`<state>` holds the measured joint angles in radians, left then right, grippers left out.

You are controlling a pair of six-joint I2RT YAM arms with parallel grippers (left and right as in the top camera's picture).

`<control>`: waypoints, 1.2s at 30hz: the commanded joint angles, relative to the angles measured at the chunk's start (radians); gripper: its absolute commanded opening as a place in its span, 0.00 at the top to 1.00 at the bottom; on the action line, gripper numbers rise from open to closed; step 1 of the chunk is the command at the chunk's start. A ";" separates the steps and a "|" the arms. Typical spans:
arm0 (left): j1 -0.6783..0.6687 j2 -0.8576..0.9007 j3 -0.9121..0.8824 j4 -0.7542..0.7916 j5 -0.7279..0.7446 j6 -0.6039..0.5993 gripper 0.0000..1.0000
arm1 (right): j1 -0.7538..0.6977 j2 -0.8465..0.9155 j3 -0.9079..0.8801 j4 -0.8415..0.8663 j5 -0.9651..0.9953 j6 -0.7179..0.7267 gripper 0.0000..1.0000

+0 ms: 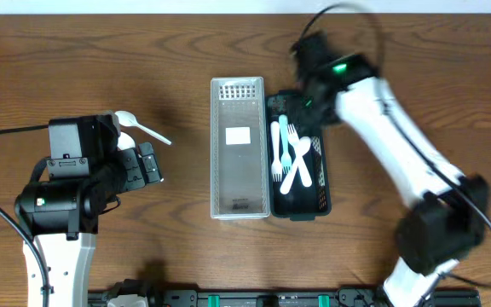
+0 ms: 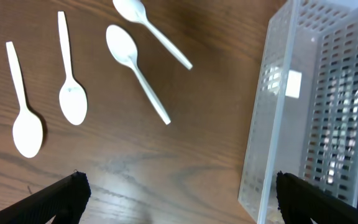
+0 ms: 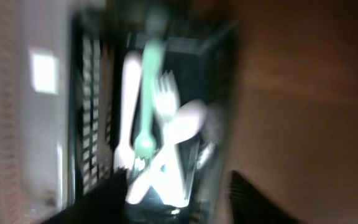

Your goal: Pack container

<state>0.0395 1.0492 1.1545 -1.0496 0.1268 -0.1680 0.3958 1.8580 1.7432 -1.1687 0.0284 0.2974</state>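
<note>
R wrist view blurred: hold of right gripper (image 3: 178, 177) can't be told. Beside clear perforated plastic bin (image 1: 239, 145), black slotted plastic container (image 1: 323, 175) is aligned top-to-bottom in overhead, white/teal plastic cutlery (image 1: 288, 170) laid lengthwise inside; left gripper (image 2: 179, 186) is spread, empty.

There are four white spoons (image 2: 72, 102) loose on the table and two bins, a clear bin (image 1: 215, 145) and a dark bin (image 1: 325, 183). Inside the dark bin lie one mint-green utensil (image 1: 282, 141) and several white utensils (image 1: 301, 162) (overlapping, so uncountable).
</note>
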 commanded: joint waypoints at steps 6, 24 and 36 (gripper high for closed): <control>-0.058 0.056 0.084 0.167 -0.008 -0.276 0.02 | -0.223 -0.221 0.115 -0.004 0.042 -0.120 0.12; 0.036 0.607 0.086 0.247 -0.140 -0.460 0.02 | -0.449 -0.131 0.109 -0.027 0.043 -0.150 0.11; 0.062 0.730 0.072 0.271 -0.171 -0.407 0.02 | -0.449 -0.047 0.109 -0.039 0.042 -0.149 0.10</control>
<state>0.0967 1.7493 1.2385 -0.7834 -0.0124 -0.6018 -0.0494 1.8004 1.8519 -1.2110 0.0643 0.1661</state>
